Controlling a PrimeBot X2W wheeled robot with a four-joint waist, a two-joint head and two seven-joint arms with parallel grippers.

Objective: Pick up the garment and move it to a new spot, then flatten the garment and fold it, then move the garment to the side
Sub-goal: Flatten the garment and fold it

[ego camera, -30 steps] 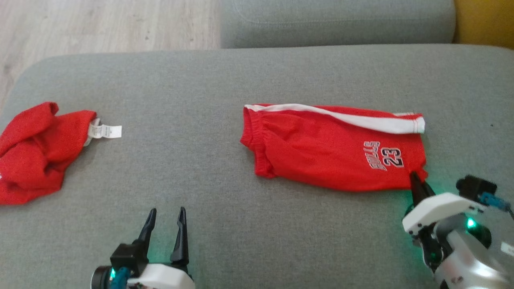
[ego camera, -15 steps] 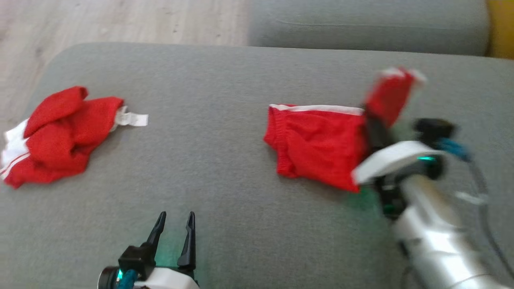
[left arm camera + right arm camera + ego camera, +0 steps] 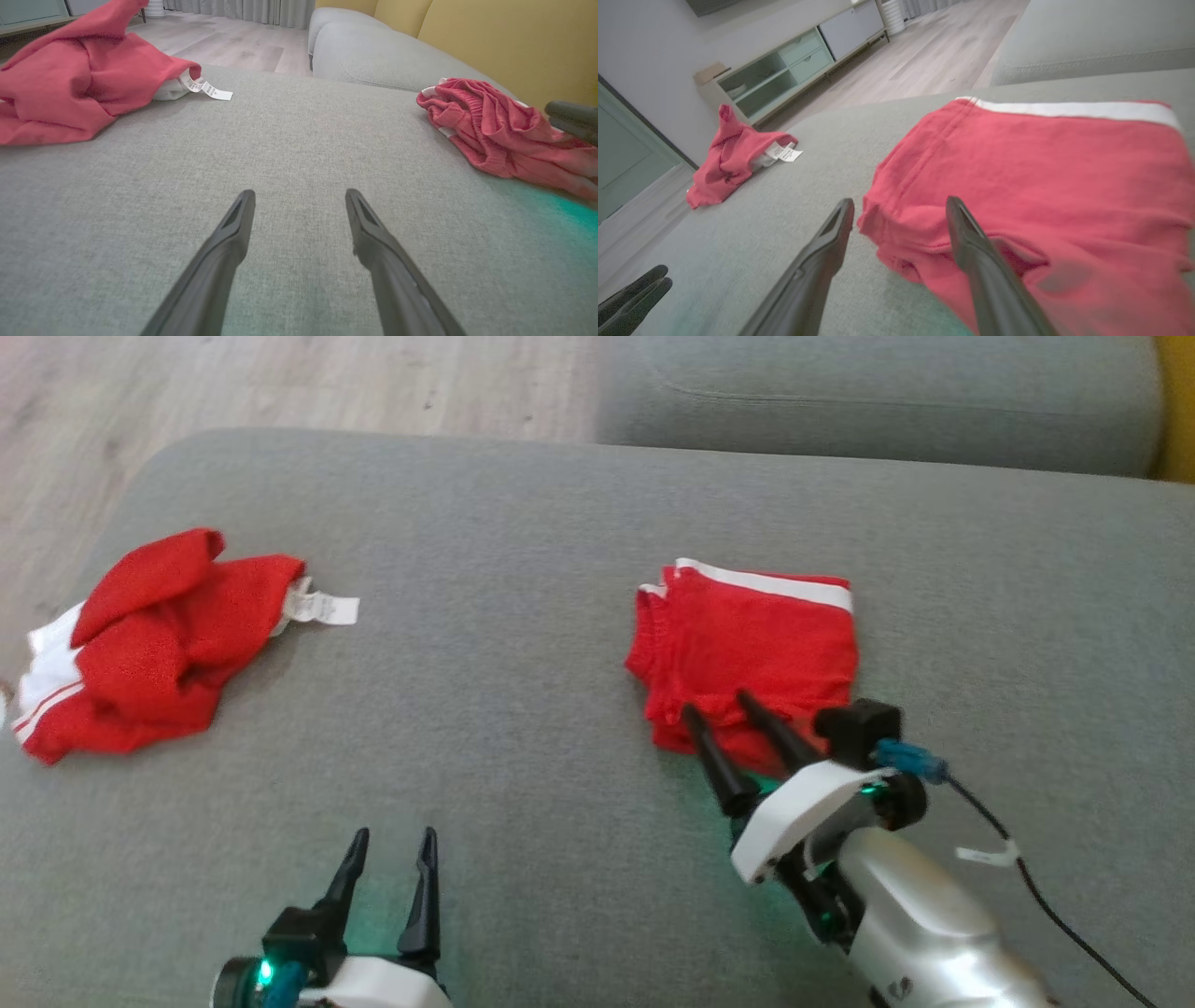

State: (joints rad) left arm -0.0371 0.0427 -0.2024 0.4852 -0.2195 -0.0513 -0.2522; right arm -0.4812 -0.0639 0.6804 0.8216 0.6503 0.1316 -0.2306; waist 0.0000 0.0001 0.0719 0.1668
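Observation:
The red shorts with a white side stripe (image 3: 756, 644) lie folded in half on the grey sofa cushion (image 3: 523, 616), right of centre. They also fill much of the right wrist view (image 3: 1041, 177) and sit at the right in the left wrist view (image 3: 500, 135). My right gripper (image 3: 716, 703) is open at the shorts' near left corner, one finger over the cloth (image 3: 900, 201), holding nothing. At the lower left my left gripper (image 3: 394, 834) hovers open over bare cushion (image 3: 299, 192), far from the shorts.
A second red garment (image 3: 149, 644) with a white label (image 3: 327, 607) lies crumpled at the cushion's left edge. Another grey cushion (image 3: 868, 401) stands behind, wood floor (image 3: 280, 383) beyond the far left. A dark cable (image 3: 1036, 887) trails from my right wrist.
My right gripper carried the shorts' right half up and over onto the left half, then let go and opened. The head camera has shifted, so the whole picture has moved right.

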